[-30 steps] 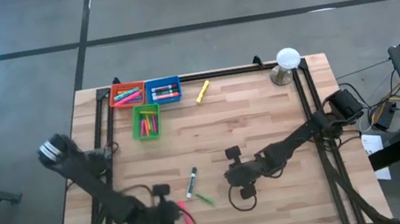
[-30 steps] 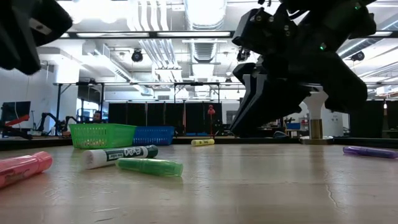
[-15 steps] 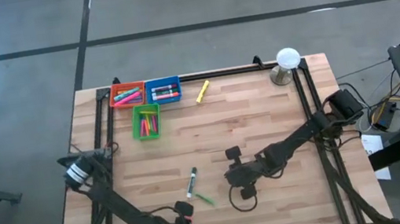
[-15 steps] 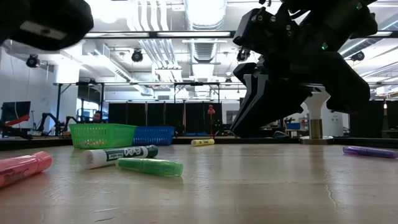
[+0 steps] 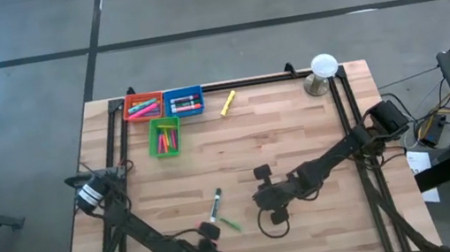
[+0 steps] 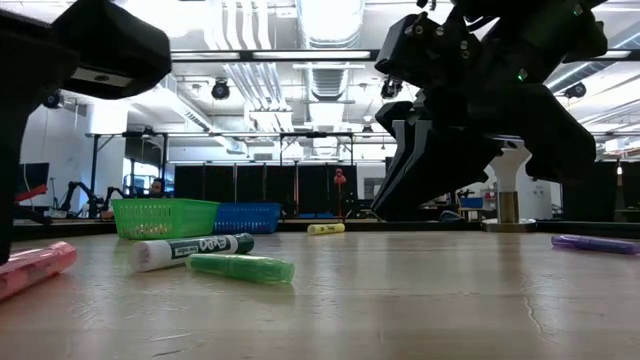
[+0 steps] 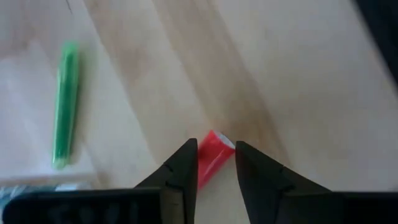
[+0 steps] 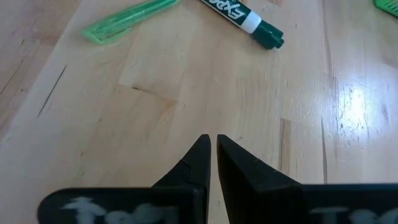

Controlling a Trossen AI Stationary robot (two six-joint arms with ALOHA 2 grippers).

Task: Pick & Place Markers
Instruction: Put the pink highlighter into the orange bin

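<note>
While the left tool (image 7: 212,163) sits low at the bench's (image 5: 299,142) near edge, a pink-red marker (image 7: 210,158) lies between its two fingers (image 7: 183,171). Fingers straddle the marker's end, parted a bit wider than the barrel; can't tell from the left wrist view if they touch it. Marker is flat on the wood, not lifted. Low view shows the same marker (image 6: 35,268) lying on the bench at far left, under the dark left arm.

Marker look: short, thick barrel, pink to red, blunt end with a pale rim facing away from the wrist camera.

Green highlighter (image 5: 230,224) lies just beside the left tool, well clear of the fingers, translucent green, slim. Next to it a white-barrelled marker (image 5: 215,205) with green cap and printed label, tilted, close to the green one but not touching.

Right tool (image 8: 211,155) hovers over bare wood mid-bench, fingers clenched together, nothing in them. Both green items lie ahead of it.

Yellow marker (image 5: 228,103) lies alone near the far edge. More markers are in the red bin (image 5: 128,111), blue bin (image 5: 200,98) and green bin (image 5: 155,145) at the far left corner.
</note>
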